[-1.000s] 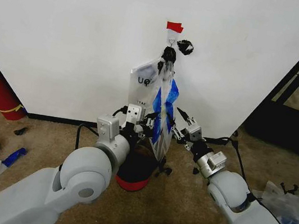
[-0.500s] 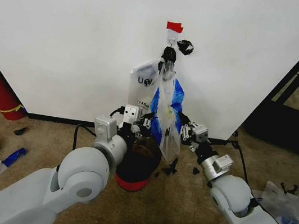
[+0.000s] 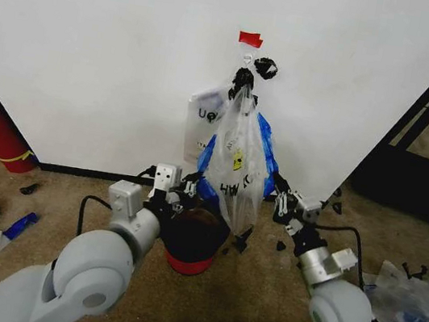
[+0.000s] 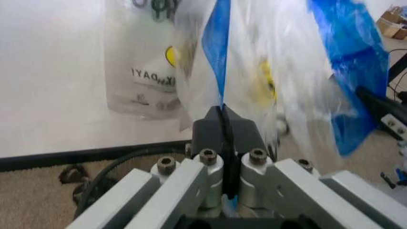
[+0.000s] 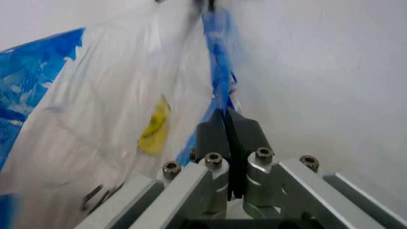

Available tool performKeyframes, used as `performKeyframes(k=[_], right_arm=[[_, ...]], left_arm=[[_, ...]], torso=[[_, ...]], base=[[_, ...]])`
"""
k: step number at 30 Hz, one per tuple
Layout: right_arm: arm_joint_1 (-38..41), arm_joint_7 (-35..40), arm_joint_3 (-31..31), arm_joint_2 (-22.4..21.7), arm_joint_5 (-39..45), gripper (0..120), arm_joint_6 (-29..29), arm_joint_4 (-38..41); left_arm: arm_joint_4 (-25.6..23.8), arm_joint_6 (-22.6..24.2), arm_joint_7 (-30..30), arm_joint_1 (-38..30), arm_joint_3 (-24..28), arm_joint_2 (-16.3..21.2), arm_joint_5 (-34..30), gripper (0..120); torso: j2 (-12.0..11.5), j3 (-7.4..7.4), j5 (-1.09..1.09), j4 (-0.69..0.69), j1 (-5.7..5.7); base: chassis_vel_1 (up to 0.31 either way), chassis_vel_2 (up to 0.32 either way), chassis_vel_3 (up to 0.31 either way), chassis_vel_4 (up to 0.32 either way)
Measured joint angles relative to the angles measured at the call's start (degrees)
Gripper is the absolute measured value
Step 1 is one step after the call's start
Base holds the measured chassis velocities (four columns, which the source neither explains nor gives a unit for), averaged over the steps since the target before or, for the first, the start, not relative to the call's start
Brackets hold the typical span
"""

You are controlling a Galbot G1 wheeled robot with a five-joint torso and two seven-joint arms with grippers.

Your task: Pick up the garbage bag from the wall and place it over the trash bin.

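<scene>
You have the garbage bag [image 3: 238, 161] in both claws, but it is not yet off the wall [image 3: 102, 45]. Its top hangs bunched at the small hook [image 3: 248, 58] under the red tape patch [image 3: 250, 38], at 12 o'clock from the trash bin [image 3: 193, 242].

Your left claw [image 4: 223, 117] is pinched tight on a blue handle strip at the bag's lower left edge, about 11 o'clock from the bin. Your right claw [image 5: 225, 125] is clamped on the other blue strip, near 2 o'clock from the bin. Between them the bag's mouth is spread wide, just above and behind the bin's rim.

So the grasp and the opening look done. What is left, as I judge it: free the top from the hook, bring the open mouth down, and draw it over the bin's rim. A second printed bag [image 3: 202, 122] hangs against the wall behind yours; keep it out of the pull.
</scene>
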Motion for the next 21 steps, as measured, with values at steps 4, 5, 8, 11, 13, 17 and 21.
performKeyframes(k=[4, 5, 8, 11, 13, 17, 21], right_arm=[[-2.7, -0.2, 0.6, 0.7, -1.3, 0, 1.0, 1.0], [-3.5, -0.3, 0.8, 0.9, -1.7, 0, 1.3, 1.2], [-5.9, -0.8, 2.1, 1.5, -2.6, 0, 2.1, 2.4], [-7.4, -1.1, 3.5, 1.8, -2.7, 0, 2.2, 3.8], [-8.8, -1.2, 4.6, 2.0, -2.8, 0, 2.4, 4.8], [-10.8, -1.4, 6.4, 2.2, -3.2, 0, 3.0, 7.1], [-10.3, -1.0, 7.3, 2.0, -1.9, 0, 2.9, 10.2]], left_arm=[[-1.2, 0.0, 0.0, 1.5, -1.3, 0.4, 0.0, 0], [-1.6, 0.1, 0.0, 1.8, -1.5, 0.5, 0.0, 0], [-2.8, 0.1, 0.0, 2.8, -2.2, 0.8, -0.1, 0], [-3.1, 0.2, -0.1, 4.1, -3.0, 1.1, -0.2, 0], [-3.1, 0.2, 0.0, 5.5, -3.7, 1.3, -0.1, 0], [-3.1, 0.0, 0.1, 8.5, -5.9, 1.4, 0.9, 0], [-3.1, -0.5, 1.0, 9.5, -9.0, 1.7, 2.0, 0]], torso=[[0.0, 0.00, 0.00, 0.02, 0.00], [0.0, 0.00, 0.00, 0.02, 0.00], [0.0, 0.00, 0.01, 0.00, 0.00], [0.0, 0.00, 0.00, 0.01, 0.00], [0.0, 0.00, 0.00, 0.01, 0.00], [0.0, 0.00, 0.00, 0.01, 0.00], [0.0, 0.01, 0.00, 0.01, 0.00]], base=[[0.000, 0.000, 0.000, 0.000], [0.000, 0.000, 0.000, 0.000], [0.000, 0.000, 0.000, 0.000], [0.000, 0.000, 0.000, 0.000], [0.000, 0.000, 0.000, 0.000], [0.000, 0.000, 0.000, 0.000], [0.000, 0.000, 0.000, 0.000]])
